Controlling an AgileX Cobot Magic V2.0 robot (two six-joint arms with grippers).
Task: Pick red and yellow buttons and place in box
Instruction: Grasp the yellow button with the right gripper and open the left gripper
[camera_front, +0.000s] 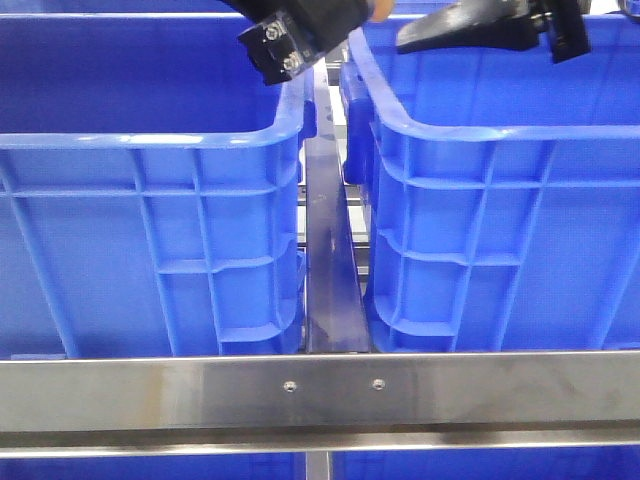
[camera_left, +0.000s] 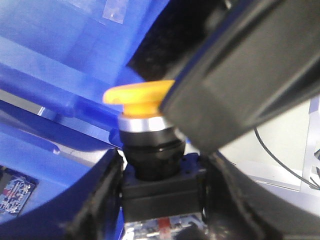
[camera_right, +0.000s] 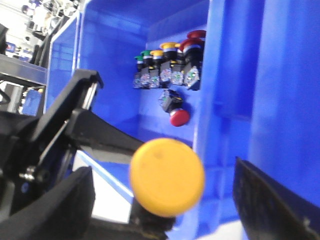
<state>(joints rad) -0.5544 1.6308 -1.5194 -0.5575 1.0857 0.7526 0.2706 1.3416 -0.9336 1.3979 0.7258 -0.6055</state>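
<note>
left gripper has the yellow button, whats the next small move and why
Probably hold the yellow button still while the right gripper closes on its cap to take it over. The left gripper clamps its black base while up at rim height by the gap between boxes.

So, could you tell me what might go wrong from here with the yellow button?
1. The left gripper holds the button by its black base only, and the right gripper's finger sits right at its cap. A nudge could tilt it or knock it loose.
2. The left gripper hangs by the gap between the bins. A dropped button might fall there rather than into a bin.
</note>
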